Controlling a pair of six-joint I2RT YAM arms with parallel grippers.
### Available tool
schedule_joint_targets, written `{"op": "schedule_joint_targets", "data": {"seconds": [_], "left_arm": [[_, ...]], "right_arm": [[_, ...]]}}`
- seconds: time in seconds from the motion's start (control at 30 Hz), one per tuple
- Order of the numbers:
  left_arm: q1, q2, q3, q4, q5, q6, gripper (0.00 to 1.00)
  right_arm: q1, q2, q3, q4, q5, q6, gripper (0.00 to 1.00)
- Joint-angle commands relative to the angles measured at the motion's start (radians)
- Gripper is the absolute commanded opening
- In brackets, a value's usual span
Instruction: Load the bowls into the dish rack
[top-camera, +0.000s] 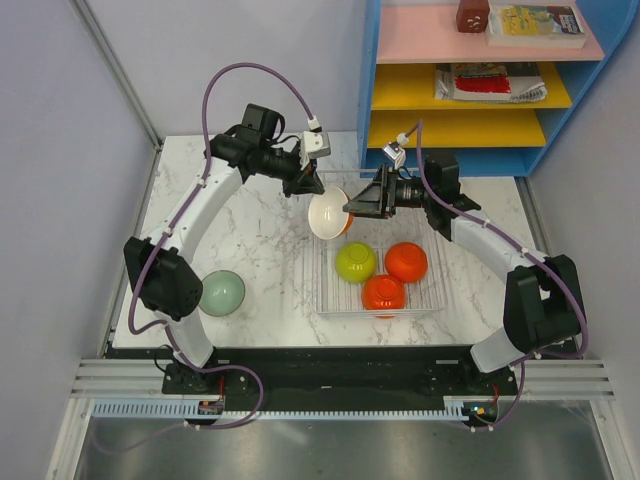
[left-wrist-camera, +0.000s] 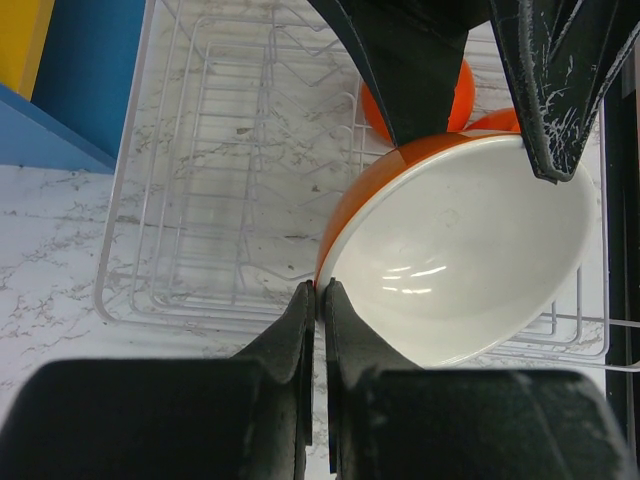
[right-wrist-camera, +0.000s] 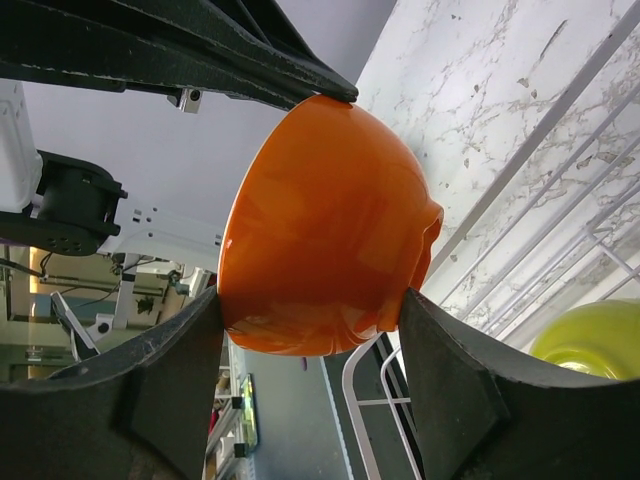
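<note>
Where the white, marble-patterned table (top-camera: 260, 230) ends at its far right corner, a blue shelf unit (top-camera: 470, 128) with pink and yellow boards is seen. The dish rack (top-camera: 430, 297), of thin pale wire, is set on the right half of the table, between the two arms. Both arms are bent inward so that their ends meet above the rack's far left part. The left gripper (left-wrist-camera: 318, 292) is recorded with its jaws pinched almost together on the rim of the held bowl (top-camera: 328, 214). The right gripper (right-wrist-camera: 308, 320) is recorded with its jaws pressed against the rim and the orange base of the same bowl. The held bowl is tipped on edge, white inside towards the left arm, orange outside towards the right arm. It is one bowl, not a white one nested in an orange one, and it is held clear above the wires. Three bowls are noted inside the rack: a yellow-green bowl (top-camera: 355, 261) at mid left, a far orange bowl (top-camera: 406, 261) just beside it on the right, and a near orange bowl (top-camera: 384, 293) in front of both. A sage-green bowl (top-camera: 222, 292) lies on the table well left of the rack, beside the left arm.
</note>
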Motion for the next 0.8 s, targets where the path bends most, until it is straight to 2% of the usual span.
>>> {"op": "schedule_joint_targets", "data": {"seconds": [0.0, 0.1, 0.17, 0.2, 0.23, 0.3, 0.33, 0.4, 0.43, 0.5, 0.6, 0.77], "left_arm": [[-0.011, -0.002, 0.036, 0.016, 0.017, -0.031, 0.02], [-0.009, 0.003, 0.038, 0.016, 0.010, -0.039, 0.02], [-0.011, 0.003, 0.033, 0.016, 0.004, -0.039, 0.03], [-0.009, 0.003, 0.030, 0.016, -0.001, -0.039, 0.09], [-0.008, 0.003, 0.026, 0.016, -0.004, -0.042, 0.27], [-0.006, -0.005, 0.016, 0.019, -0.009, -0.039, 0.48], [0.000, -0.008, 0.001, 0.023, -0.010, -0.039, 0.72], [0.012, -0.025, -0.016, 0.034, -0.013, -0.045, 0.97], [0.035, -0.032, -0.033, 0.036, -0.007, -0.046, 1.00], [0.072, -0.061, -0.051, 0.046, 0.017, -0.062, 1.00], [0.171, -0.101, -0.105, 0.053, 0.042, -0.065, 1.00], [0.343, -0.222, -0.302, 0.056, -0.030, -0.034, 1.00]], "right_arm": [[0.003, -0.021, -0.003, 0.104, -0.033, 0.013, 0.14], [0.003, -0.024, -0.005, 0.092, -0.020, 0.004, 0.02], [0.001, -0.025, -0.003, 0.059, -0.011, -0.021, 0.00], [0.003, -0.025, 0.000, 0.047, -0.002, -0.034, 0.00], [0.003, -0.025, 0.001, 0.039, 0.001, -0.044, 0.00], [0.003, -0.028, 0.004, 0.018, 0.013, -0.064, 0.00], [0.004, -0.030, 0.006, 0.012, 0.021, -0.070, 0.00], [0.003, -0.038, 0.015, -0.031, 0.033, -0.105, 0.00], [0.003, -0.042, 0.021, -0.050, 0.058, -0.123, 0.00], [0.003, -0.062, 0.044, -0.135, 0.088, -0.195, 0.00], [0.003, -0.097, 0.092, -0.301, 0.214, -0.322, 0.00], [0.004, -0.183, 0.165, -0.551, 0.591, -0.498, 0.00]]}}
